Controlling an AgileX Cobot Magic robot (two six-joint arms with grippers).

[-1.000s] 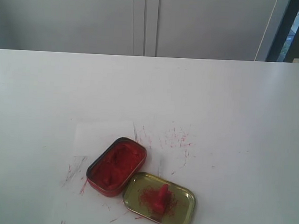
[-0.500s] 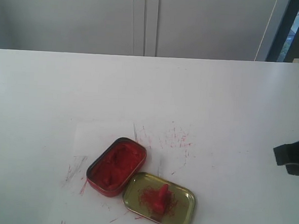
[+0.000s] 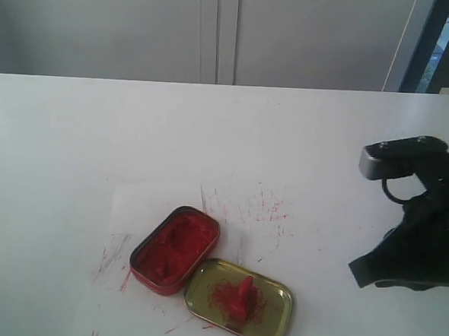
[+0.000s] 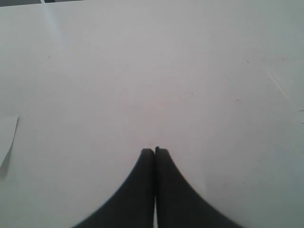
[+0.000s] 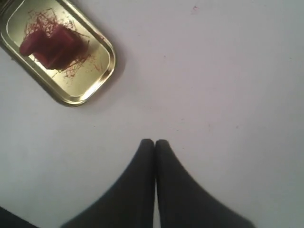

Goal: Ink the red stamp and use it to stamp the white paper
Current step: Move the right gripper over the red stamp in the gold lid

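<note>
The red stamp [image 3: 241, 295] sits in the gold tin lid [image 3: 275, 312], which touches the open red ink tin [image 3: 175, 249] on the white paper [image 3: 150, 201]. The right gripper [image 3: 361, 272] hovers well apart from the stamp, off to the right, its jaws pressed together on nothing. The left gripper [image 4: 155, 151] is likewise clamped empty above the bare tabletop [image 4: 142, 71].

place: lab-like workroom (plain, bare) | shown by: white table [image 3: 211, 129] — white cabinet doors [image 3: 293, 35] behind — black robot arm [image 3: 423, 226]

matte black right end effector [image 3: 359, 271], tapered fingers [image 5: 133, 190]; silver-grey camera block [image 3: 393, 158], looped black cable [image 3: 387, 195].
</note>
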